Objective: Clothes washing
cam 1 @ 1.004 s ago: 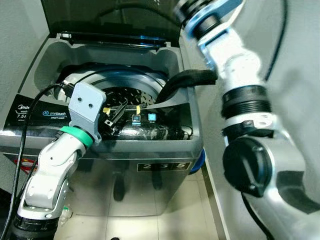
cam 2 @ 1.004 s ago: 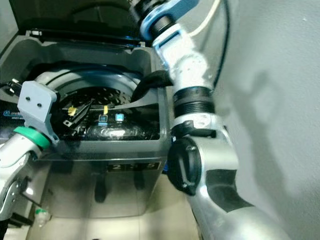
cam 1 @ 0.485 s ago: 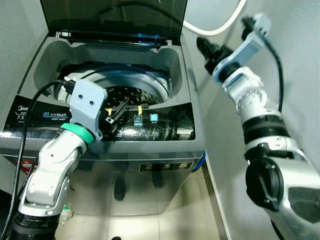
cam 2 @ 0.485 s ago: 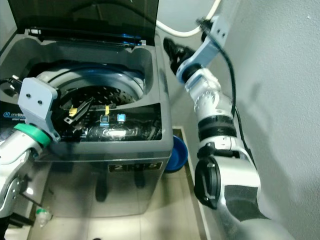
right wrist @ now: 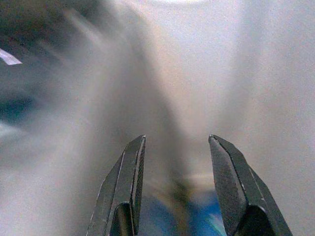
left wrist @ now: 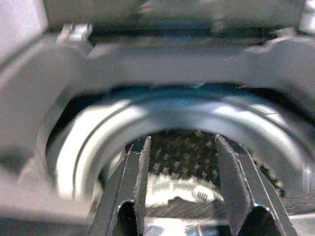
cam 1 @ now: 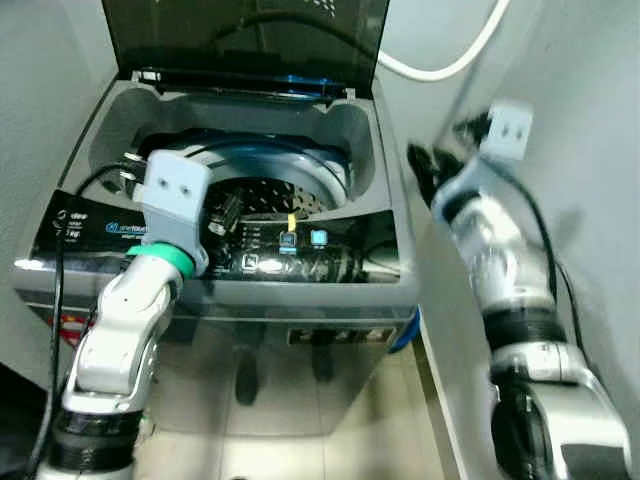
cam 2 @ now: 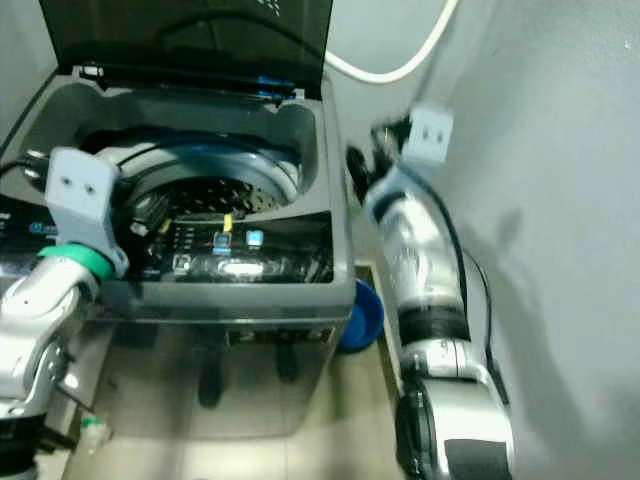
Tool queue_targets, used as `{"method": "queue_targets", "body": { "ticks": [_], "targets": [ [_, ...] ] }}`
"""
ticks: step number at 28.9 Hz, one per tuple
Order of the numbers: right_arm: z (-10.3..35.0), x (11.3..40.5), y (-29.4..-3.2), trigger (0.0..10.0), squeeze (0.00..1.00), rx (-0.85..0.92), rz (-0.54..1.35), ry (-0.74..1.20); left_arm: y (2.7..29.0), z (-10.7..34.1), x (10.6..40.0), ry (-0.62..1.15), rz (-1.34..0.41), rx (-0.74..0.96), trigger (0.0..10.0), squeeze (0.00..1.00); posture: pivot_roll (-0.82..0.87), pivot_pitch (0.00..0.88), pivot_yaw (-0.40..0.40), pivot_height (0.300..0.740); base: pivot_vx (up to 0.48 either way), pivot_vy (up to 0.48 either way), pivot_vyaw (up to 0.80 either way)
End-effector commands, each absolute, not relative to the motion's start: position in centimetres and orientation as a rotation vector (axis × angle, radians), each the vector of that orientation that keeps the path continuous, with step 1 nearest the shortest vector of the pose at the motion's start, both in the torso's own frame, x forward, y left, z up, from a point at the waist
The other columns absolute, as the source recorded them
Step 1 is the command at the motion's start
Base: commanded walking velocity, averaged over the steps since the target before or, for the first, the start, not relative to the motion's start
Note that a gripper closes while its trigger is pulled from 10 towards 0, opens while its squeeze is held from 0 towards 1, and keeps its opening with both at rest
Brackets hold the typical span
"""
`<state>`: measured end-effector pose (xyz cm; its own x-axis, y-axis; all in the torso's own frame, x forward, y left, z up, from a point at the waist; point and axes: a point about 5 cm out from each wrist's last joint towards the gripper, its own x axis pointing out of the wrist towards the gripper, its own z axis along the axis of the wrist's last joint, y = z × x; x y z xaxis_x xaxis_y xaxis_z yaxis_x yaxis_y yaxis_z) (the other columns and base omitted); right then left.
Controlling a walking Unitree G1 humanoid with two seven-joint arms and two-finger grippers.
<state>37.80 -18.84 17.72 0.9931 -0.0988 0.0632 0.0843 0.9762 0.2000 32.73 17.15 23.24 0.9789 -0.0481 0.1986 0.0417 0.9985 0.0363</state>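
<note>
The grey top-loading washing machine (cam 1: 390, 290) stands with its dark lid (cam 1: 250, 35) raised. Inside it the perforated steel drum (cam 1: 285, 195) shows, and I see no clothes in it. My left gripper (cam 1: 225, 212) hovers over the black control panel (cam 1: 320, 255) at the drum's front edge. In the left wrist view it (left wrist: 179, 147) is open and empty, pointing into the drum (left wrist: 177, 157). My right gripper (cam 1: 425, 165) is off the machine's right side near the wall, blurred. The right wrist view shows it (right wrist: 174, 142) open with nothing between the fingers.
A white hose (cam 1: 450, 68) curves along the wall behind the machine. A blue basin (cam 2: 365, 312) lies on the floor in the narrow gap between the machine and the right wall (cam 2: 560, 150). A black cable (cam 1: 55, 260) trails along my left arm.
My right arm has come down beside the machine. The left gripper has stayed over the panel. The camera has shifted.
</note>
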Motion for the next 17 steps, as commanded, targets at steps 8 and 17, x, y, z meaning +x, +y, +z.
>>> {"method": "queue_targets", "body": {
  "ticks": [8, 17],
  "targets": [
    [14.3, 33.9, -18.7, 10.0, 0.00, 0.282, -0.135, -0.125, 16.7, 19.1, 32.9, -0.112, -0.048, -0.078, 10.0, 0.00, 0.07, 0.057, 0.045, 0.740, 0.000, 0.000, 0.00],
    [20.1, 34.6, -17.4, 10.0, 0.00, 0.202, -0.046, -0.335, 17.4, 18.6, 33.6, -0.060, -0.079, 0.082, 10.0, 0.00, 0.04, 0.037, 0.071, 0.740, 0.000, 0.000, 0.00]
  ]
}}
